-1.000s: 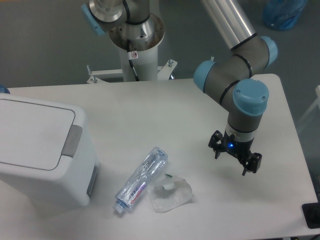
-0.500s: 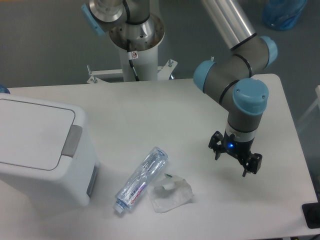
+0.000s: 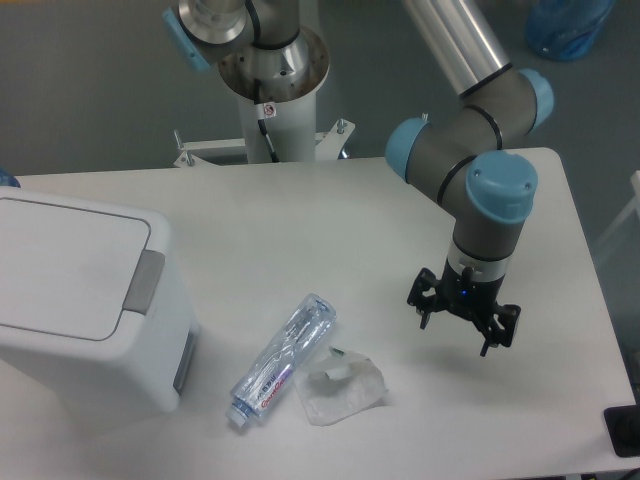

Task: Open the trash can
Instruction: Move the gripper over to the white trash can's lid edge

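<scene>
The trash can [image 3: 80, 300] is a large white boxy bin at the left edge of the table, its flat lid down and a grey push tab [image 3: 146, 282] on the right rim. My gripper [image 3: 463, 322] hangs over the right part of the table, far from the bin, pointing down. Its two black fingers are spread apart with nothing between them.
A clear plastic bottle [image 3: 281, 359] lies on its side in the front middle of the table. A crumpled clear wrapper [image 3: 342, 388] lies just right of it. The arm's base column [image 3: 272, 80] stands behind the table's back edge.
The gripper has shifted slightly to the left and turned a little about its wrist. The bin, bottle and wrapper have not moved.
</scene>
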You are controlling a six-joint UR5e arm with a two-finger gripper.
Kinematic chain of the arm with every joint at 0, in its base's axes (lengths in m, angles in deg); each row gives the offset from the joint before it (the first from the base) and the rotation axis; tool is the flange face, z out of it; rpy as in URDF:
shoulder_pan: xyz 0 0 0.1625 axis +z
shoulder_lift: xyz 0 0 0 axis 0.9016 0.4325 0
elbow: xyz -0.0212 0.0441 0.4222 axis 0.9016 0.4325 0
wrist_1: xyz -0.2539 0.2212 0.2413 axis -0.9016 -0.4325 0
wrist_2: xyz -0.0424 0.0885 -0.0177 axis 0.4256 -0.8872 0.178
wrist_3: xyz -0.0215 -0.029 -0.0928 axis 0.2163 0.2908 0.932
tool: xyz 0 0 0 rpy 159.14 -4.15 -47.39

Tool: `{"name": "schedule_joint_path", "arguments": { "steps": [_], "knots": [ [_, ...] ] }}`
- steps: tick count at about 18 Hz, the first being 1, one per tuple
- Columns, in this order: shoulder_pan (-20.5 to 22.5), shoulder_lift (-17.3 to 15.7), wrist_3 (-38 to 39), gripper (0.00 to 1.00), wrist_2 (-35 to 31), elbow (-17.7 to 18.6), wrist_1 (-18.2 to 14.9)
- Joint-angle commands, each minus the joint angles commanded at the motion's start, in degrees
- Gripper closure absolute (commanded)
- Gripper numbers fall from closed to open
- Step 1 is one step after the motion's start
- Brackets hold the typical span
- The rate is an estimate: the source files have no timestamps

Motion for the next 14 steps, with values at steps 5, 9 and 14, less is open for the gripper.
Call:
{"name": "schedule_joint_path", "arguments": {
  "steps": [5,9,14],
  "knots": [
    [-6.15,-2.63,9.68,0.00,4.74,-2.99,0.09],
    [-10.46,-4.48,17.76,0.00,8.98,-6.16,0.09],
    [-16.17,-7.99,22.78,0.00,9.07,-5.55,0.00]
  ]
}}
